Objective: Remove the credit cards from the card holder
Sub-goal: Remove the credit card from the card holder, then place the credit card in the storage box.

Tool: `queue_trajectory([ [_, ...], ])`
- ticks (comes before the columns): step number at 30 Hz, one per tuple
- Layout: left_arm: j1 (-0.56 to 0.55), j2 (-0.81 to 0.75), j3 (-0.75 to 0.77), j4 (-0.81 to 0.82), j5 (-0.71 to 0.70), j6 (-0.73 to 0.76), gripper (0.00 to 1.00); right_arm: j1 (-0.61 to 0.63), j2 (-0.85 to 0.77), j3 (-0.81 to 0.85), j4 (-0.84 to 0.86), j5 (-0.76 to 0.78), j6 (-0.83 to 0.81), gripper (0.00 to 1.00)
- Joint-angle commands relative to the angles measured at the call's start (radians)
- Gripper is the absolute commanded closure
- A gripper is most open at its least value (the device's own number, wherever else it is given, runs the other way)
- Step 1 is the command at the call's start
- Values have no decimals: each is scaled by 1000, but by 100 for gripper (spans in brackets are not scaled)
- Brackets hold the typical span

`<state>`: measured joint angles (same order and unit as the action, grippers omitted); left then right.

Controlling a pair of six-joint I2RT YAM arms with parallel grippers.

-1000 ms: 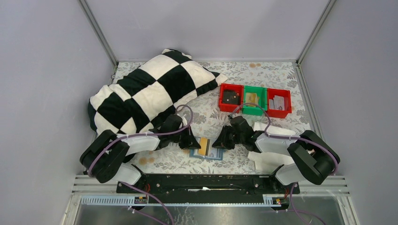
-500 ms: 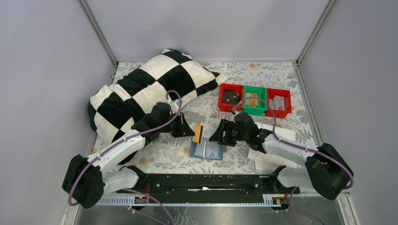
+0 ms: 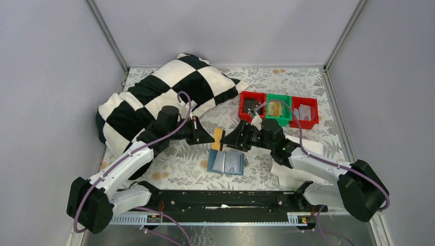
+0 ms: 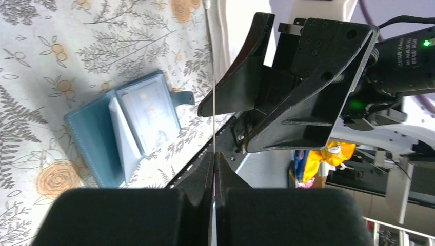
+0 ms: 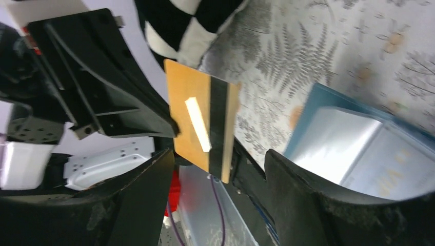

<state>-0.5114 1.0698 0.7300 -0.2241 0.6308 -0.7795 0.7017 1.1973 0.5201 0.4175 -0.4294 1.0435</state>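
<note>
**One card out, handover pending, holder not emptied**

The left gripper (image 3: 210, 137) is clamped on an orange card (image 5: 202, 125) with a black stripe. It holds the card upright in the air, clear of the card holder (image 3: 226, 162). The right gripper (image 3: 233, 139) faces it with jaws apart on either side of the card's free end, not gripping yet. This looks like a hand-to-hand pass.

The card holder lies open and flat on the floral tablecloth (image 3: 287, 77), on the near side of both grippers, and neither touches it. The left wrist view shows pale sheets in its pockets. That is probably at least one more card, but glare makes the count hard to tell.

Progress: one card is extracted but not set down, and the rest of the holder is left to empty. The red and green bins (image 3: 291, 102) sit beyond the right gripper and hold small items. They are likely the drop spot, though that is a guess. The checkered pillow (image 3: 164, 97) at far left is not involved.
</note>
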Motion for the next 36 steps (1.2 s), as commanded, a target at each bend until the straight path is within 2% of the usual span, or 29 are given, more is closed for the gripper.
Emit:
queue_trajectory([
  [1,22,-25,5,131,97,-66,100,-7,32,11,236,-75,96,28],
  [2,25,-28,6,133,100,-68,100,-8,44,11,268,-80,109,30],
  [8,32,-28,-8,138,106,-74,100,-10,74,36,301,-84,128,59],
  [12,34,-22,-29,166,115,-87,100,-10,76,84,251,-78,106,84],
  [14,35,-18,-30,166,103,-84,100,-10,66,122,150,-51,67,99],
  [17,36,-7,-25,150,84,-70,100,-10,35,179,-19,10,-14,100],
  [21,36,23,5,96,46,-38,97,-10,6,242,-158,73,-85,100],
  [22,36,28,13,87,34,-33,91,-9,5,259,-180,81,-97,100],
  [25,40,39,40,50,-10,-16,52,-10,10,328,-342,159,-162,100],
  [26,42,44,51,29,-26,-6,45,-11,15,359,-419,197,-198,100],
  [30,59,31,86,-52,-116,31,42,-17,33,501,-661,407,-376,100],
  [34,75,2,124,-134,-219,72,41,-60,120,702,-910,688,-538,100],
  [36,78,0,145,-163,-254,95,41,-65,161,754,-951,856,-600,100],
])
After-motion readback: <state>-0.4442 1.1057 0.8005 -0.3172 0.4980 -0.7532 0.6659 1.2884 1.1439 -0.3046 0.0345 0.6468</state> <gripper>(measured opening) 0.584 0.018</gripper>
